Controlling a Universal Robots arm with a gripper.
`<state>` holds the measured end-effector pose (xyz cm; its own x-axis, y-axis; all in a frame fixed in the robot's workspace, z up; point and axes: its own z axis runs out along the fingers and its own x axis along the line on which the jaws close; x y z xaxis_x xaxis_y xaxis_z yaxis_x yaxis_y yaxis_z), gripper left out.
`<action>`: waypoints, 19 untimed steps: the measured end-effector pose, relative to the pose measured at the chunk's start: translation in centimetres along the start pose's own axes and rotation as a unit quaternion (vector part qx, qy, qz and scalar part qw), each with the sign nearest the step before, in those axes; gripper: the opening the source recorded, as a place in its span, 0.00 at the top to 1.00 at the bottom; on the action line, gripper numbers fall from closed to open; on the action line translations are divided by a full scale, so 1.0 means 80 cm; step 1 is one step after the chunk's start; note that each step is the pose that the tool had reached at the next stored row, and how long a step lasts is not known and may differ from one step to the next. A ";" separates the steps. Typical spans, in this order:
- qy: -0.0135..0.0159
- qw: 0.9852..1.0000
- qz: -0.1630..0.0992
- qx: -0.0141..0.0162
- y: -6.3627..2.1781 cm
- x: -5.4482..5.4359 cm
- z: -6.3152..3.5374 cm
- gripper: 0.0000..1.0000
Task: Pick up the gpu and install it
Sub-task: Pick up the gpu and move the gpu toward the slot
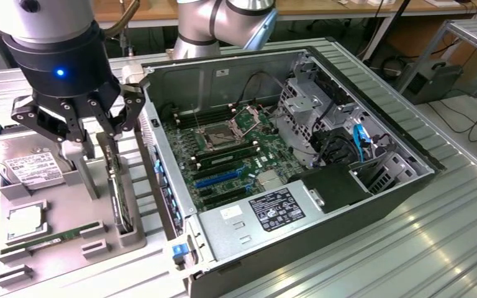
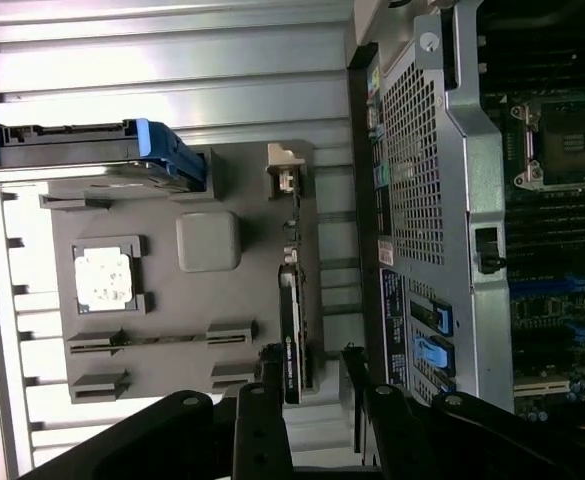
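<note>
**Part-open gripper over the graphics card in its holder**

At the exterior view's left, a flat grey plastic holder tray (image 1: 60,208) (image 2: 172,300) lies on the ribbed metal table (image 1: 437,248). In it sit a boxy silver hard drive with a white label (image 1: 27,162) (image 2: 82,150), a square silver processor chip (image 1: 25,222) (image 2: 104,277) and a slim green memory stick (image 1: 52,239).

Above the tray's edge nearest the case hangs the black gripper (image 1: 97,171) (image 2: 309,385) on its silver arm. Its fingers (image 2: 262,400) are part open and have nothing clamped.

The gpu (image 1: 121,198) (image 2: 292,330), a thin dark circuit card, stands on edge in the tray's slot. In the wrist view one end of it lies between the two parted fingers.

Just beside the tray, towards the exterior view's right, lies the open dark grey computer case (image 1: 322,242) (image 2: 422,170). Its green motherboard (image 1: 230,155) is exposed.
</note>
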<state>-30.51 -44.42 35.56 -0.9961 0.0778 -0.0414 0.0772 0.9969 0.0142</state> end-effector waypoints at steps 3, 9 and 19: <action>0.000 1.000 0.000 0.000 0.000 0.003 0.011 0.64; -0.001 1.000 0.000 0.000 -0.001 0.006 0.027 0.64; -0.005 1.000 0.000 0.000 -0.001 0.008 0.051 0.64</action>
<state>-31.01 -44.43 31.42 -0.9956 0.0788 -0.0515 0.0781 0.9968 0.0150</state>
